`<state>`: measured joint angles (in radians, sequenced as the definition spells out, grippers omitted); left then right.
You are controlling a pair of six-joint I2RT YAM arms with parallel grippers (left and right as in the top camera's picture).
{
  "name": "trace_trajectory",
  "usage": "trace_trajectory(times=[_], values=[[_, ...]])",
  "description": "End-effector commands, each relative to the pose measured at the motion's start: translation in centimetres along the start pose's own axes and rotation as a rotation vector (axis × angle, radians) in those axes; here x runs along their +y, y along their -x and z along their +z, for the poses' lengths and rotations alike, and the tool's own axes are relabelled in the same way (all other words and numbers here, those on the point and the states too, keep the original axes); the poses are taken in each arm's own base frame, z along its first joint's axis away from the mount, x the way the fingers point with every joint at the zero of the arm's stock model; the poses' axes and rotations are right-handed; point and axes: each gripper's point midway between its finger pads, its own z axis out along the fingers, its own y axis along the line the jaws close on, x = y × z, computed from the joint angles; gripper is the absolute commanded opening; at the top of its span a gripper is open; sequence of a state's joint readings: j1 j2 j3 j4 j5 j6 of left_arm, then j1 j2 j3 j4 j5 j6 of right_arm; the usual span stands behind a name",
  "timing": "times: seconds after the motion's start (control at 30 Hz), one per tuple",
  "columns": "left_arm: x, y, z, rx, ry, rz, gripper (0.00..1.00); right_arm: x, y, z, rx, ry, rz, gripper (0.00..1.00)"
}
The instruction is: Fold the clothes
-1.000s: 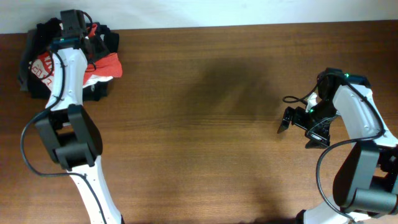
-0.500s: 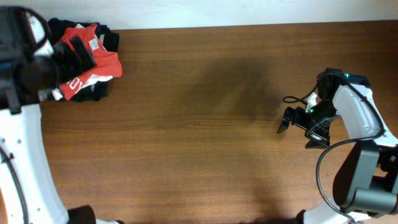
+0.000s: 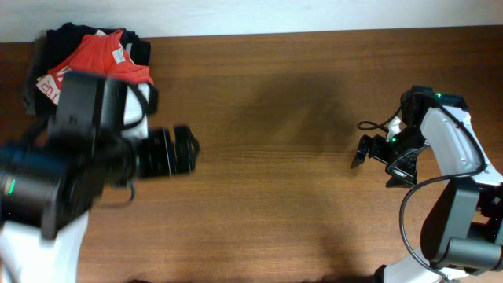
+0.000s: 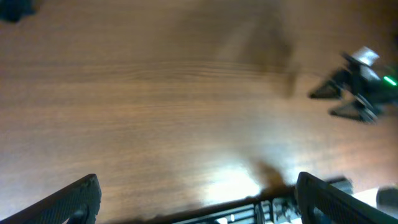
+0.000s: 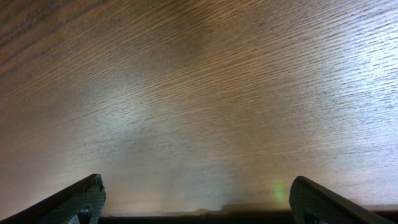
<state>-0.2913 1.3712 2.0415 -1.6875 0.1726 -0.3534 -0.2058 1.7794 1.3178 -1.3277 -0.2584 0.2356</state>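
The red-orange T-shirt [image 3: 102, 56] is lying crumpled on black garments [image 3: 63, 35] at the table's [image 3: 275, 196] far left corner, its near side hidden by the blurred left arm [image 3: 71, 173]. The left gripper [image 4: 198, 180] and right gripper [image 5: 196, 182] are both hanging spread wide, empty, over bare wood.

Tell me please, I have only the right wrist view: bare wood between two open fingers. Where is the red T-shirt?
Observer: The red-orange T-shirt lies bunched at the far left corner of the table, on top of black garments.
Operator: Does the left gripper hold it?
Observer: No. In its wrist view the left gripper is wide open, with only bare wood between the fingers.
Operator: And where does my arm stand on the table?
Observer: The right gripper is near the right edge, so the whole width of the table lies between it and the T-shirt.
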Motion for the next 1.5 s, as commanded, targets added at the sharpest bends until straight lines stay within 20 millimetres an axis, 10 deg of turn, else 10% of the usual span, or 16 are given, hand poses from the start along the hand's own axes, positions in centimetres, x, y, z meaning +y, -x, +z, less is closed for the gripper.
trace_trajectory(times=[0.0, 0.33, 0.77, 1.47], values=[[-1.3, -1.6, -1.5, -0.021, -0.049, 0.043, 0.99, 0.1, 0.2, -0.4, -0.017, -0.005, -0.004, 0.98], [1.1, -1.8, -3.5, -0.123, 0.074, 0.185, 0.99, 0.1, 0.2, -0.4, -0.017, -0.005, -0.004, 0.98], [4.6, -3.6, 6.3, -0.44, 0.051, 0.399, 0.99, 0.1, 0.2, -0.4, -0.017, -0.005, -0.004, 0.98], [10.2, -5.2, 9.8, -1.195, 0.019, 0.409, 1.0, 0.1, 0.2, -0.4, -0.017, -0.005, -0.004, 0.98]])
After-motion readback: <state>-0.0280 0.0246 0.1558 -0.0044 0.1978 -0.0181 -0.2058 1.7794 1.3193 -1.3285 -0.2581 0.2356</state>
